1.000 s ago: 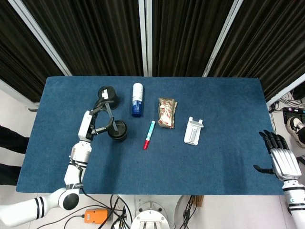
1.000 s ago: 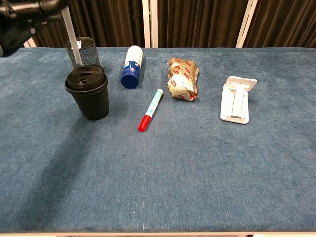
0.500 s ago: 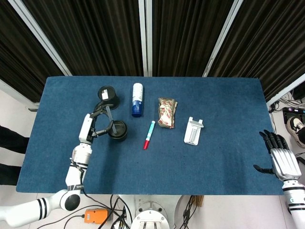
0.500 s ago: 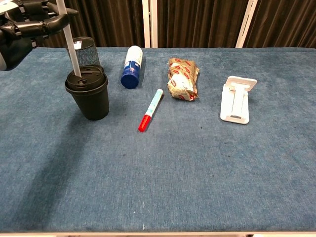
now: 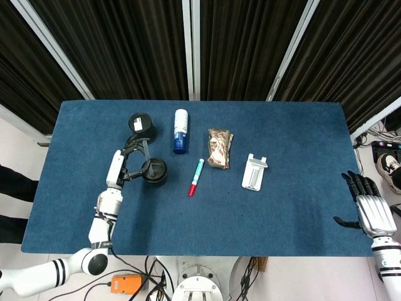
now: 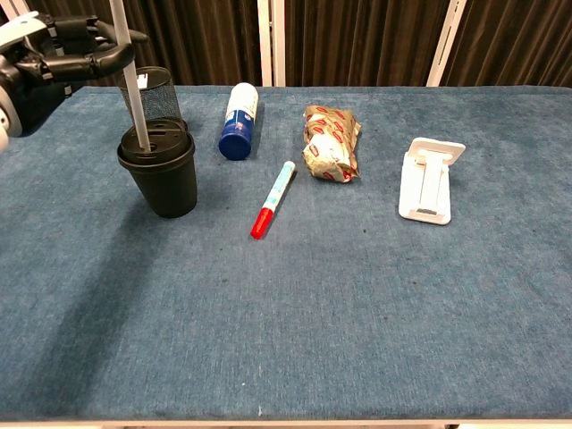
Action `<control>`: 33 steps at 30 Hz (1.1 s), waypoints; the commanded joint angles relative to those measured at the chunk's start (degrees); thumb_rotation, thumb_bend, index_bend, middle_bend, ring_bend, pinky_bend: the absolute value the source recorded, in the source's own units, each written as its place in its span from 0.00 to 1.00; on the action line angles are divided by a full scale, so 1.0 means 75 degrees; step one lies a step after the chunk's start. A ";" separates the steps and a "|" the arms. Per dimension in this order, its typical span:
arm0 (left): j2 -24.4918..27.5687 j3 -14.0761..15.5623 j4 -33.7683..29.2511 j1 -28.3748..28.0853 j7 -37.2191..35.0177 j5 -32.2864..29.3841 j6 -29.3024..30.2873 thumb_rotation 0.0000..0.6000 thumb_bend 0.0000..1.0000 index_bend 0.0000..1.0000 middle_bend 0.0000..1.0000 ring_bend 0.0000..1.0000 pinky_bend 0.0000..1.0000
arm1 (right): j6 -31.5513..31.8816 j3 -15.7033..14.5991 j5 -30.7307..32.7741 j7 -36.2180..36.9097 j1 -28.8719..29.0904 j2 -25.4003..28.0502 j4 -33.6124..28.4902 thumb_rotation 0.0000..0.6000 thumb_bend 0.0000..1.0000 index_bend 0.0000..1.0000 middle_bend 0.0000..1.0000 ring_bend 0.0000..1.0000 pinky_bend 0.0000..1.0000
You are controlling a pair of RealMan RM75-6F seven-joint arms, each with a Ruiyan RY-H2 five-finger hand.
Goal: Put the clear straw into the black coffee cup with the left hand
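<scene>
The black coffee cup [image 6: 162, 172] with its lid stands at the table's left; the head view shows the cup [image 5: 155, 172] from above. The clear straw [image 6: 130, 82] stands nearly upright over it, lower end meeting the lid's top near its left side. My left hand [image 6: 64, 55] pinches the straw's upper part from the left, level with the top of the frame. In the head view the left hand [image 5: 127, 163] sits just left of the cup, the straw [image 5: 145, 153] between its fingers. My right hand [image 5: 370, 211] rests far off at the table's right front edge, fingers apart, holding nothing.
A black mesh pen holder [image 6: 157, 93] stands right behind the cup. To the right lie a blue-and-white bottle [image 6: 238, 120], a red-capped marker [image 6: 273, 198], a snack packet [image 6: 332, 141] and a white phone stand [image 6: 429, 178]. Blue cloth covers the table [image 6: 295, 322].
My left hand has come down with the straw. The straw's lower end went from above the lid onto it. The right hand stayed still.
</scene>
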 commanded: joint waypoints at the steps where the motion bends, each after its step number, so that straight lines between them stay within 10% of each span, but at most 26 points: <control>1: -0.0033 0.0008 0.0050 0.0006 -0.0024 0.0013 0.0000 1.00 0.37 0.58 0.25 0.00 0.00 | 0.0005 0.0002 0.0002 -0.0005 -0.0001 0.0001 0.0000 1.00 0.22 0.00 0.07 0.00 0.02; 14: -0.0303 0.0396 0.0487 0.0101 -0.0031 0.0451 0.0169 1.00 0.37 0.52 0.24 0.00 0.00 | 0.0028 0.0003 0.0017 0.0011 -0.0019 0.0000 -0.0010 1.00 0.22 0.00 0.07 0.00 0.02; 24: -0.0281 0.0594 0.0619 0.0149 0.0093 0.0841 0.0343 1.00 0.35 0.24 0.19 0.00 0.00 | 0.0080 0.0014 0.0002 0.0040 -0.0039 0.0012 -0.0007 1.00 0.22 0.00 0.07 0.00 0.02; 33: 0.0945 0.1126 0.0153 0.0570 0.1235 0.1340 0.0694 1.00 0.32 0.23 0.15 0.00 0.00 | 0.0100 0.0045 -0.0023 0.0102 -0.0025 0.0068 0.0011 1.00 0.22 0.00 0.07 0.00 0.02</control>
